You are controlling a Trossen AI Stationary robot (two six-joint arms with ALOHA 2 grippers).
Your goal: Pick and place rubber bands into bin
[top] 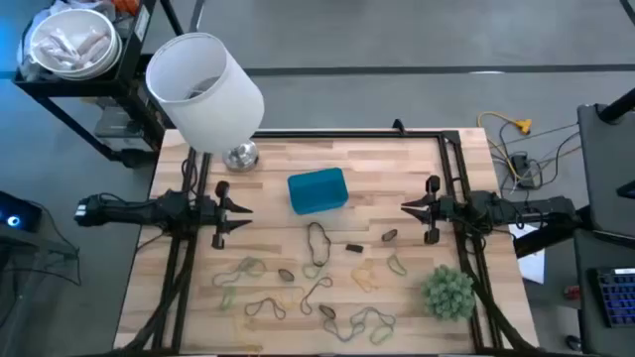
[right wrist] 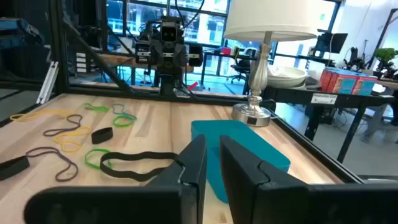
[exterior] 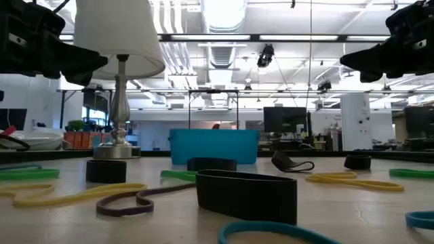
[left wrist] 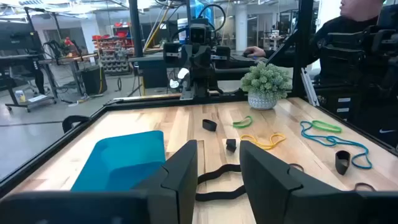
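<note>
The bin [top: 317, 190] sits on the tabletop [top: 278, 164] near its far-middle, its inside hidden in the low view by its front wall; the rubber bands [top: 317, 243] lie scattered nearer than the bin, one dark loop just in front of it, others strewn toward the near edge, several too thin to tell apart; the lamp [top: 206, 89] stands left of the bin, its shade covering part of the edge; the plant ball [top: 448, 292] sits to the bin's right and nearer; the left hand [top: 243, 209] hovers left of the bin, fingers parted, empty; the right hand [top: 405, 207] hovers right of it, fingers narrowly apart, empty.
</note>
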